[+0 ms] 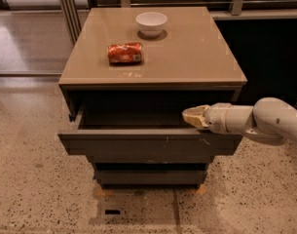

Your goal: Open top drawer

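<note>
1. The top drawer [148, 147] was pulled partway out of the dark grey cabinet [72, 99]. Its flat front stuck out well past the tabletop's front edge. The inside was just dark (couldn't make out anything in there).
2. The drawer front had a few small pale scuffs right of centre.
3. The hand [194, 116] sat at the right part of that drawer, just above the top edge of the front and over the open cavity, pale tip pointing left. The hand was closed, but I honestly couldn't tell whether it actually touched the drawer.
4. The white arm [265, 123] came in from the right edge of the view, roughly level.
5. On the tan tabletop [201, 52] there was a white bowl [151, 22] near the back. An orange-red can [124, 53], crumpled and lying on its side, sat in front of the bowl and a bit to the left. The two were apart, not touching.
6. Below the top drawer, the narrower lower drawer fronts [150, 177] sat further back, in shadow.
7. The whole cabinet stood on a speckled floor [36, 189].
</note>
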